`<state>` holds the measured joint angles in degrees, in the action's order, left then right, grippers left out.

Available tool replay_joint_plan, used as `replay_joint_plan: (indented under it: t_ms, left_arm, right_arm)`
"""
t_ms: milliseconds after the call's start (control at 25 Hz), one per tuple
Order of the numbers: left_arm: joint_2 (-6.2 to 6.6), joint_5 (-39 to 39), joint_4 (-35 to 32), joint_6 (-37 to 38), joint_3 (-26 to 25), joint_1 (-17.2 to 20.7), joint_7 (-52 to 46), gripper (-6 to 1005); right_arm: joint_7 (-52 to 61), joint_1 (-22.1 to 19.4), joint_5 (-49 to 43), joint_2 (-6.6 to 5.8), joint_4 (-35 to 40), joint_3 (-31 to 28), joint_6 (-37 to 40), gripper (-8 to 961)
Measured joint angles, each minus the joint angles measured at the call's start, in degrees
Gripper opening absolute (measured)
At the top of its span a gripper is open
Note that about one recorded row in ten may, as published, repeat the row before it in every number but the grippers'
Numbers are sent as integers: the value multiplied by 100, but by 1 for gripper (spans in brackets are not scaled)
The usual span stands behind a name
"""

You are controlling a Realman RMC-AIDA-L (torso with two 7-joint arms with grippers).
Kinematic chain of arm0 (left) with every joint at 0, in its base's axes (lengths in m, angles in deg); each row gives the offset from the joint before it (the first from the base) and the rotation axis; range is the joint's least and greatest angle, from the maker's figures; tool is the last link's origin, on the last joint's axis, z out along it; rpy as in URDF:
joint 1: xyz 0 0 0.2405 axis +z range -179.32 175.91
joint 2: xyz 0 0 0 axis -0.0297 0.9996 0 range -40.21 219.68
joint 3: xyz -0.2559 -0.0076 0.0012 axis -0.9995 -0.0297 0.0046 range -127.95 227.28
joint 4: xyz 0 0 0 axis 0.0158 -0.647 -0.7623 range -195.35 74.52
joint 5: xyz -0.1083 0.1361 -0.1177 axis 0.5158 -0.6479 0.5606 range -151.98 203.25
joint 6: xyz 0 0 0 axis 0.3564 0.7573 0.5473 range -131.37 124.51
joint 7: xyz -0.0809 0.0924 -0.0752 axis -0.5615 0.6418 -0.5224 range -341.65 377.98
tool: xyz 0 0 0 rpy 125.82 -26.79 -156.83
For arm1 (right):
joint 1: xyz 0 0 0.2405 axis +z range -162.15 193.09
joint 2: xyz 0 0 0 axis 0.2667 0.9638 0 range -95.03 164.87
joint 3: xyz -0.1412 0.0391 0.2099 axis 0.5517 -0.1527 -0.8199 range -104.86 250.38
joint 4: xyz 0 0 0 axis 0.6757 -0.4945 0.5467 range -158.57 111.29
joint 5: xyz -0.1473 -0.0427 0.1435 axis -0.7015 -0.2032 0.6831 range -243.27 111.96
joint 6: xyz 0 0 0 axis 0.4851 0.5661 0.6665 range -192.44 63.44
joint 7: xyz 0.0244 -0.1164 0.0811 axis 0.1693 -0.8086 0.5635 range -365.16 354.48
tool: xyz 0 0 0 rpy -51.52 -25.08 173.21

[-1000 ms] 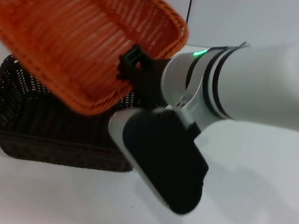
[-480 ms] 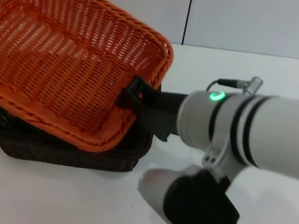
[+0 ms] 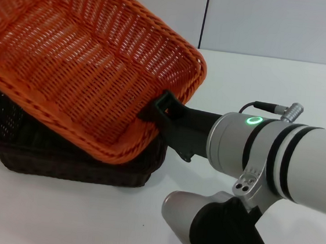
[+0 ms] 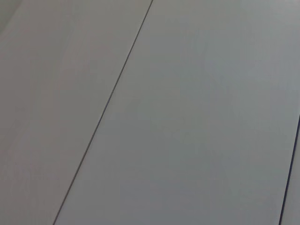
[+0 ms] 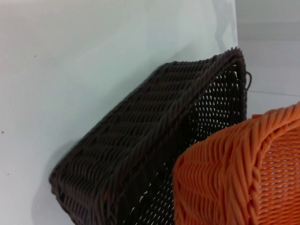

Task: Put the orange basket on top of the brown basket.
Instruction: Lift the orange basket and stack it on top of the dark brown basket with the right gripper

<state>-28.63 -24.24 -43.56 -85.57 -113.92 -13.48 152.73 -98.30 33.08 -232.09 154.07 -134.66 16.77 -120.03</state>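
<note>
The orange basket (image 3: 82,61) hangs tilted over the brown basket (image 3: 60,161), its low right corner down near the brown basket's right end. My right gripper (image 3: 160,113) is shut on the orange basket's right rim, with one black finger (image 3: 168,104) inside the rim. The brown basket stands on the white table (image 3: 54,215), mostly hidden under the orange one. The right wrist view shows the brown basket's woven side (image 5: 140,154) and a corner of the orange basket (image 5: 234,178) in front of it. The left gripper is out of view; the left wrist view shows only a plain wall.
My right arm's white forearm (image 3: 287,158) and dark elbow (image 3: 227,233) fill the lower right of the head view. A wall with a dark seam (image 3: 204,15) stands behind the table.
My right arm has swung down and to the right. The orange basket came down slightly over the brown basket, then shifted a little right.
</note>
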Motion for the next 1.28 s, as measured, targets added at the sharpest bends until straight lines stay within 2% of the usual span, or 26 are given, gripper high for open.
replay_joint_plan:
  t_ms: [200,280,400,800,880,1040,1120,1200,1280]
  left_arm:
    - [3,0,0,-119,-5,0,0,586]
    - [5,0,-8,-169,6,0,0,586]
    - [5,1,-37,-174,1,0,0,586]
    - [-9,33,-270,-292,-60,-25,99,586]
    - [-10,35,-311,-335,-95,-59,117,586]
    - [-13,41,-385,-494,-169,-152,125,586]
    - [-13,70,-426,-512,-170,-190,127,586]
    - [-14,120,-460,-517,-171,-231,128,586]
    - [-9,176,-499,-528,-173,-259,129,586]
  right_arm:
    - [84,49,-56,-2,105,15,4,174]
    - [76,73,-94,-6,151,18,-78,234]
    - [59,110,-97,-16,163,8,-159,234]
    - [-218,509,-126,-110,-9,-79,-726,233]
    - [-271,716,-132,-132,-71,-113,-848,233]
    - [-385,807,-131,-163,-144,-202,-860,234]
    - [-655,741,-121,-149,-241,-379,-818,234]
    - [-887,679,-109,-56,-279,-592,-864,241]
    - [-942,675,-105,-26,-261,-702,-943,256]
